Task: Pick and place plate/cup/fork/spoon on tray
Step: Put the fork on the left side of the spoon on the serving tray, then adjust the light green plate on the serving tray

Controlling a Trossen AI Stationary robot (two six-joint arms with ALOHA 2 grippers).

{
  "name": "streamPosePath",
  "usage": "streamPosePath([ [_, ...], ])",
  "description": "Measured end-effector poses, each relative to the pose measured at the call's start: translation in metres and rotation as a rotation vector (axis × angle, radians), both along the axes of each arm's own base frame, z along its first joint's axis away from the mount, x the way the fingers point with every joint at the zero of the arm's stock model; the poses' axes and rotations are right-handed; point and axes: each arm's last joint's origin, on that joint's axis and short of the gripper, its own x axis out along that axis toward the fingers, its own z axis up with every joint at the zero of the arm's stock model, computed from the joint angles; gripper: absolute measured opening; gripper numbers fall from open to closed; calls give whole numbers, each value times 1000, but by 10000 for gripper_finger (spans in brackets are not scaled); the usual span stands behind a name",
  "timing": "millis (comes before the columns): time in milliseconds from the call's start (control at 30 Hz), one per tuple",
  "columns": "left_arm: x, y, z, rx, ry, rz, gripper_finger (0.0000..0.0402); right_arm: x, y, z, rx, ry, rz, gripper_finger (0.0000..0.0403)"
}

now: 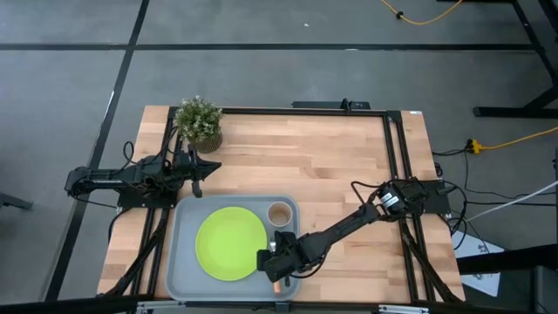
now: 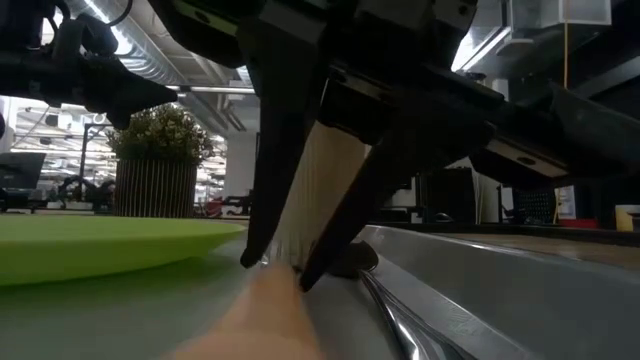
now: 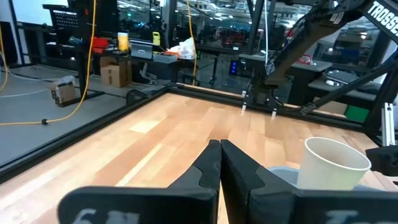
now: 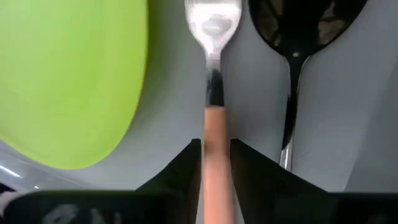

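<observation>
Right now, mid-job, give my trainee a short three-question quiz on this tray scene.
1. True or false: the round lime-green plate lies on the grey-blue rectangular tray.
2. What does the right tool straddle? A) the orange-handled silver fork B) the dark oval-bowled spoon C) the small tan cup
3. Fill in: the left tool, fingers together, waits near the potted green ____.

Key: 1 true; 2 A; 3 plant.
</observation>
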Motion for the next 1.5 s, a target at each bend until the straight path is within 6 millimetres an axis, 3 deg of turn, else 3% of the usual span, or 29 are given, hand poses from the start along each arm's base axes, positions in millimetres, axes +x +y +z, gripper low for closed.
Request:
streamPosePath([
  [400,0,0,0,3,-1,0,0,0,0,3,3,-8,2,91],
  [667,0,0,0,3,0,1,0,2,1,42,7,-83,86,91],
  [933,0,0,0,28,13,2,0,11,18,99,68,-261,474,92],
  [1033,0,0,0,-4,4,-2,0,10,31,115,-171,-444,677,92],
  [1167,1,-2,0,-72,-15,-86,0,1,49,120,-432,-598,1141,92],
  [1233,1,-4,-1,-63,-6,-144,0,-7,53,134,-565,-690,1327,92],
  [1367,1,-6,-2,-59,4,-209,0,-27,43,173,-756,-780,1602,92],
  [1500,1,-5,-1,-42,17,-182,0,-40,15,175,-767,-647,1696,92],
])
